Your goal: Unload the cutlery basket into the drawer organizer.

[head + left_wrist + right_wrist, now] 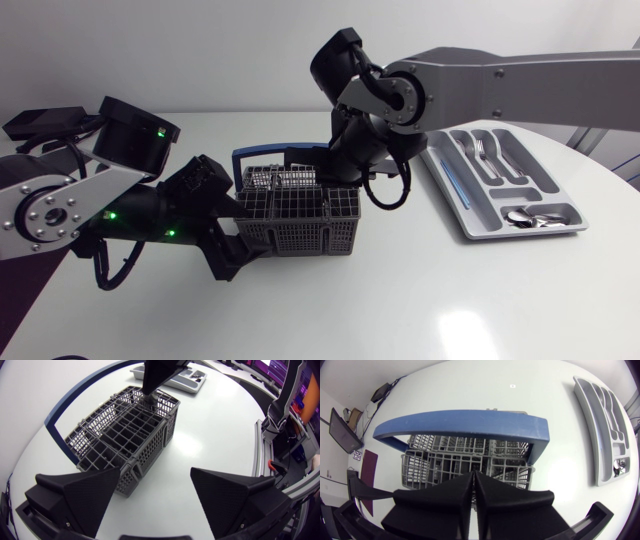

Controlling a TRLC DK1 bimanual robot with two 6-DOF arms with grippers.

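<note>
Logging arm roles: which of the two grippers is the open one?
The left gripper, spread wide at the end of the cutlery basket; the right gripper is pressed shut over that basket.

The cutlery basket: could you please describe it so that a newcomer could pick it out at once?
Look at the white table, near its middle, left of the flat grey drawer organizer. The cutlery basket stands there, a boxy grey lattice of small compartments. Unlike the shallow, solid organizer, it is see-through mesh with a blue handle.
</note>
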